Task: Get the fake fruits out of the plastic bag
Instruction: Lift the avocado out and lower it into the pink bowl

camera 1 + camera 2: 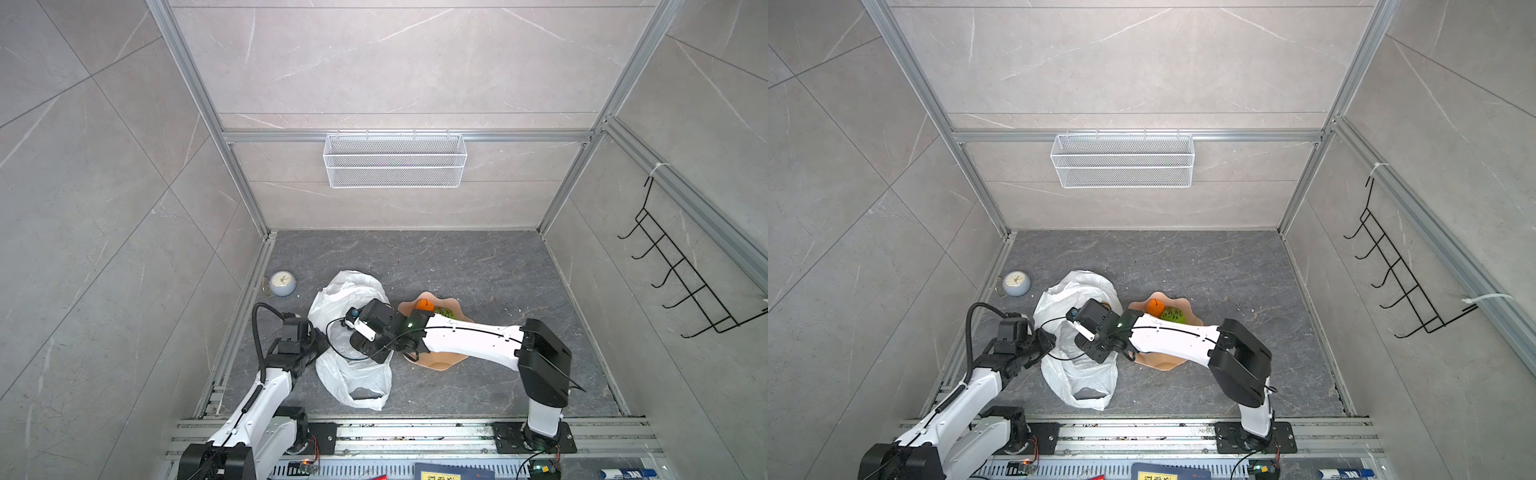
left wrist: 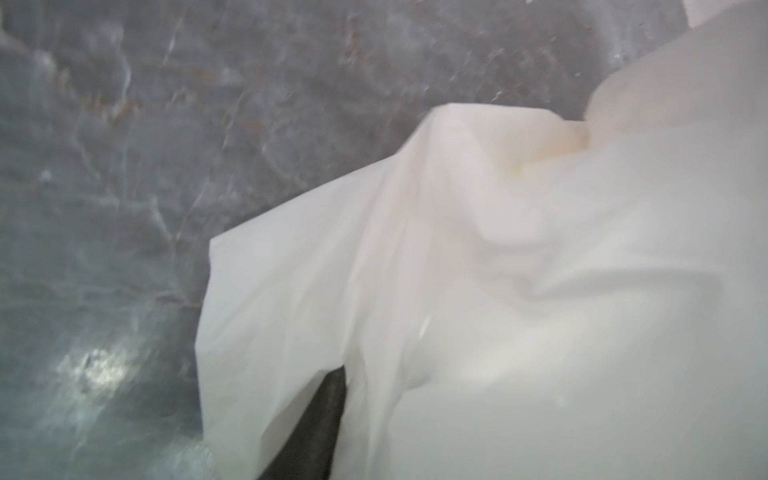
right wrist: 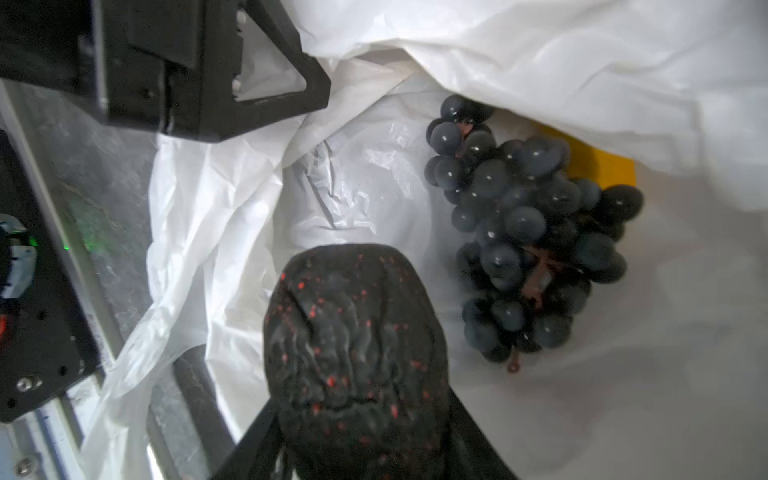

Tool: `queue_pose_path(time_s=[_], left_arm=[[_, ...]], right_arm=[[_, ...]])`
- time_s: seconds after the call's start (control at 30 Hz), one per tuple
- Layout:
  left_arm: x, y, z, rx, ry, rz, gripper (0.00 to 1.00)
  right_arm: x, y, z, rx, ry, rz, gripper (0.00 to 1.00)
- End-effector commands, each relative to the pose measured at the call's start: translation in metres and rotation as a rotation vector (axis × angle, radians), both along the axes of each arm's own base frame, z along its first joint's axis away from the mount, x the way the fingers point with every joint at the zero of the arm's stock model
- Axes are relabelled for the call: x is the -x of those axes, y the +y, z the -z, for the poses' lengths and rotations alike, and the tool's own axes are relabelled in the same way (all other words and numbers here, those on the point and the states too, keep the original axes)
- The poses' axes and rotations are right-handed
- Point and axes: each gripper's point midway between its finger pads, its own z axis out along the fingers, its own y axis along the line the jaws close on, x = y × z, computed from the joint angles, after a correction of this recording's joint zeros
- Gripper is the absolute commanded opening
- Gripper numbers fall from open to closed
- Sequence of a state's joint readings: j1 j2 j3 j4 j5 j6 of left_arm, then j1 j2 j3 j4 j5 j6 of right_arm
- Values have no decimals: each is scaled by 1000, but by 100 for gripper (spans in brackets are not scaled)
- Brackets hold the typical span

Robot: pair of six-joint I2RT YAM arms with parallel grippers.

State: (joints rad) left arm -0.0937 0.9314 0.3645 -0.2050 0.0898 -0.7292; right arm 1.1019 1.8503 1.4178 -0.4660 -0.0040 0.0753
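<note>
The white plastic bag [image 1: 353,286] lies crumpled on the grey floor, left of the pink plate [image 1: 436,362]. An orange fruit [image 1: 424,305] and a bumpy green one [image 1: 446,311] rest on the plate. My right gripper [image 3: 361,415] reaches into the bag's mouth and is shut on a dark brown wrinkled fruit [image 3: 357,332]. Inside the bag, beside it, lie a dark grape bunch [image 3: 528,232] and a yellow piece [image 3: 598,166], half under the film. My left gripper [image 1: 319,337] pinches the bag's left edge. One black finger [image 2: 316,432] shows in the left wrist view, with film [image 2: 457,291] draped over the rest.
A small round clock [image 1: 282,283] stands at the floor's left edge. A white wire-mesh basket [image 1: 395,160] hangs on the back wall and a black hook rack [image 1: 681,266] on the right wall. The arms' mounting rail [image 1: 415,432] runs along the front.
</note>
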Motion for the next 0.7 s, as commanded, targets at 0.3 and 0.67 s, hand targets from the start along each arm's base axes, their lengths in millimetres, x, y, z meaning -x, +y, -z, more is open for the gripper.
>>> queue_pose_path(time_s=[0.3,0.67], left_arm=[[-33,-3,-14,-71,-109,97,26],[-34,-3,-16,-72,-134,98,26]], right_arm=[[6,-52,-36,-34,-17,180,37],[-5,-140,-50,101,-34,402,37]])
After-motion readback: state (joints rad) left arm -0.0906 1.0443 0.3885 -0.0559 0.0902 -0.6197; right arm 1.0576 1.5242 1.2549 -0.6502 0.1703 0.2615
